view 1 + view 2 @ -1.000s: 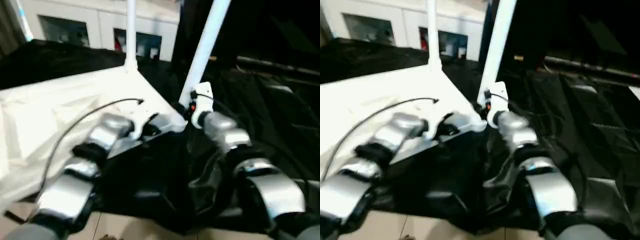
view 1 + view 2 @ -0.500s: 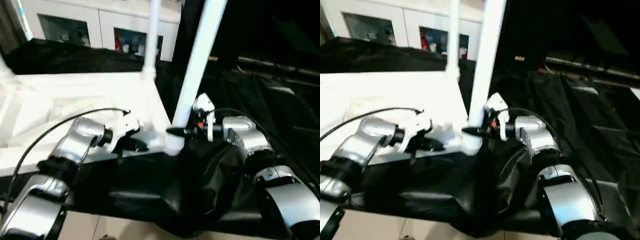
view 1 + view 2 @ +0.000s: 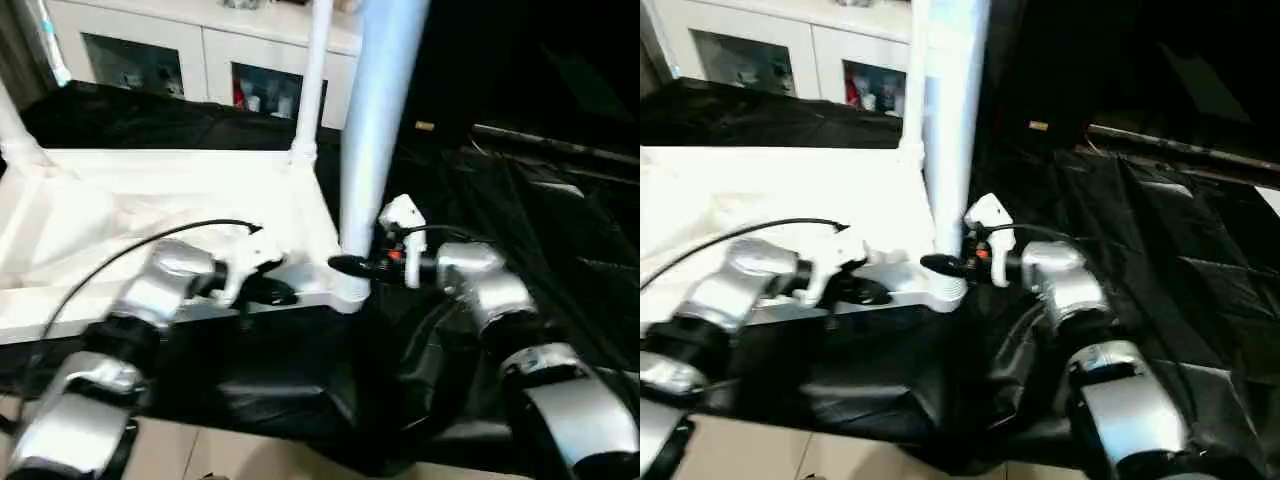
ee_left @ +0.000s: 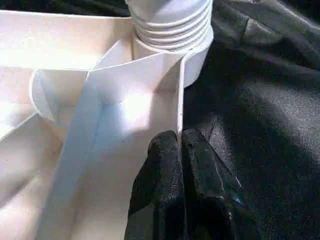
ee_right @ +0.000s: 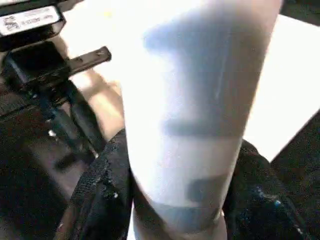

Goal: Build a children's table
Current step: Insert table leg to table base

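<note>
The tabletop [image 3: 150, 200] lies upside down on the counter [image 3: 540, 230]. A leg [image 3: 375, 130] stands in its near corner, another leg [image 3: 312, 80] behind it.

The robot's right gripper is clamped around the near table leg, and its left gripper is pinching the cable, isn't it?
Not quite. The left gripper is pinching the thin edge wall of the tabletop, not the cable, as the left wrist view shows. The right gripper is indeed clamped around the near leg.
</note>
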